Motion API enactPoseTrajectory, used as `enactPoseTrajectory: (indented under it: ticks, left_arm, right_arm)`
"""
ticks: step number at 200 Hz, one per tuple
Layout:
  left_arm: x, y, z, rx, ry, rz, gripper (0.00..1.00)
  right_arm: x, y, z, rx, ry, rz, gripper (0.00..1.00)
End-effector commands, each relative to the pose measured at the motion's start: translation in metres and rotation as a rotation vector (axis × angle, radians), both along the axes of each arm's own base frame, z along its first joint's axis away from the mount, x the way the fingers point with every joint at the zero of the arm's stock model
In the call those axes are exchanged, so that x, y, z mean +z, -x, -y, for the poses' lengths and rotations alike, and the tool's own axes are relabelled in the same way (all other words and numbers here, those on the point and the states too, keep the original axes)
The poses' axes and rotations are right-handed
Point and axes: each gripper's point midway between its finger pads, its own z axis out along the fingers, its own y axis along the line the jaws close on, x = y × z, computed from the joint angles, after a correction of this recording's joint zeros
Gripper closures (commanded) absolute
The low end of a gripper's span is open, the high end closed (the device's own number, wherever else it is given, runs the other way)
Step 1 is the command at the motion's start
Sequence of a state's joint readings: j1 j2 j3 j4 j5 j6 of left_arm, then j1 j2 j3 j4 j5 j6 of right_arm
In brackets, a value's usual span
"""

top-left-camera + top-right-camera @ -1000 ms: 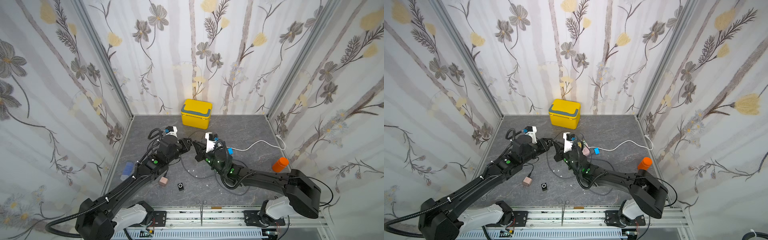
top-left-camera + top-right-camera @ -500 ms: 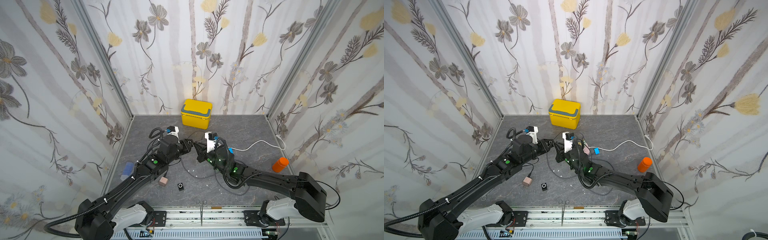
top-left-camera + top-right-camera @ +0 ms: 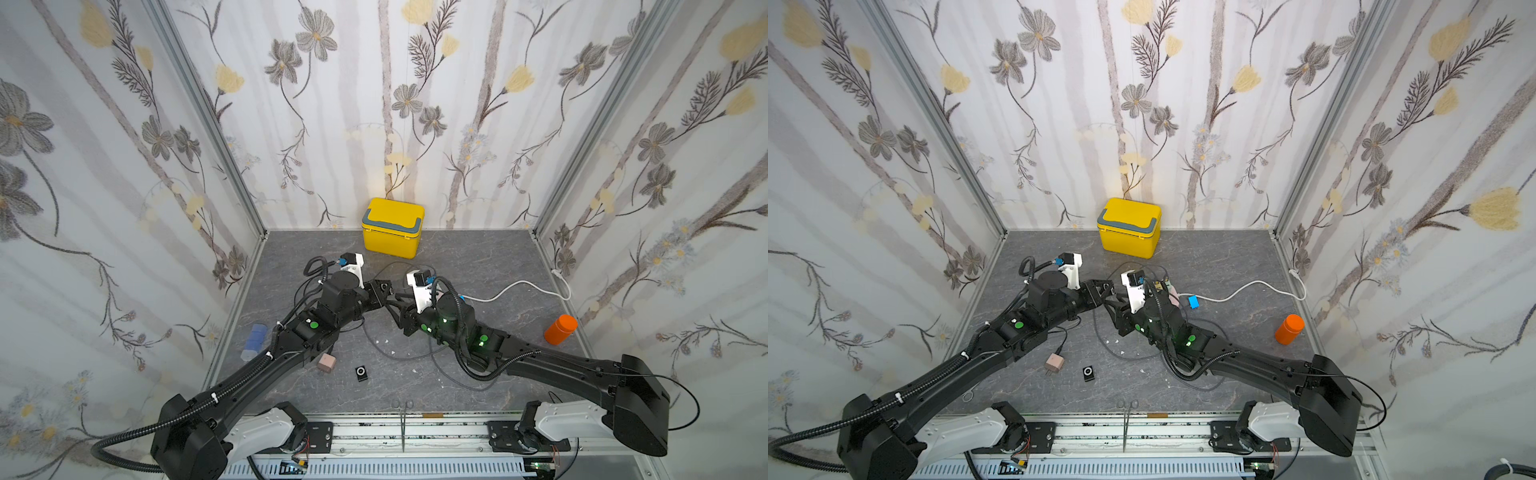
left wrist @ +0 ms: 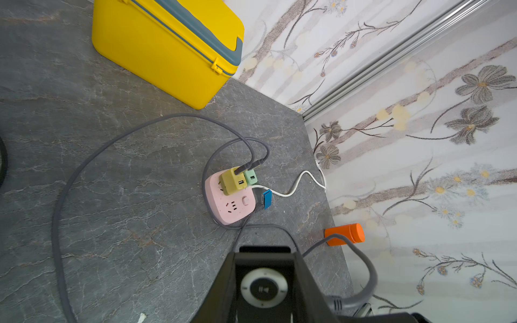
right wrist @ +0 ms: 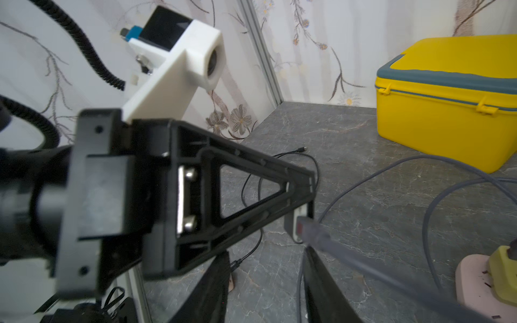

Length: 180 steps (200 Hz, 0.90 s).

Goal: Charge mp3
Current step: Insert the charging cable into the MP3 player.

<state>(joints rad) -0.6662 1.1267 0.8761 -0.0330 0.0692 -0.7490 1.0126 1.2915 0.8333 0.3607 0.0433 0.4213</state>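
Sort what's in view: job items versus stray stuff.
Job: mp3 player in left gripper, grey cable, olive charger, pink power strip.
Stray: yellow box, orange bottle, scissors, pink plug, blue container.

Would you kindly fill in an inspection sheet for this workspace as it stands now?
Surface: grey marbled tabletop, white scraps mid-table.
Job's things: mp3 player held in left gripper; pink power strip carrying yellow-green charger.
Clutter: yellow box, orange bottle, blue container, pink adapter, second player, scissors.
Grippers: left gripper shut on the player; right gripper open, near the cable's plug.
Cables: grey cable from charger to held player; white cord; thin black cable loose.
Surroundings: floral-papered walls on three sides.
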Motion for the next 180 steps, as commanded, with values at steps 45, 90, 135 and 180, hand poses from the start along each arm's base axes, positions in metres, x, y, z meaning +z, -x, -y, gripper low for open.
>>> enactPoseTrajectory:
  ticks: [45,90,135,180]
  left_arm:
    - [0.015,0.002,-0.012,0.002,-0.124,0.043,0.88]
    - [0.012,0.009,-0.021,0.003,-0.166,0.033,0.89]
    - [0.005,0.017,-0.024,-0.032,-0.229,0.005,0.88]
    - [0.011,0.016,-0.019,-0.040,-0.212,0.000,0.88]
  right_arm:
    - [0.010,0.046,0.018,0.172,0.011,-0.041,0.44]
    - [0.053,0.035,0.052,0.060,-0.057,0.035,0.40]
    - [0.070,-0.001,0.102,-0.081,-0.064,0.044,0.40]
    - [0.072,-0.038,0.151,-0.229,-0.042,0.027,0.39]
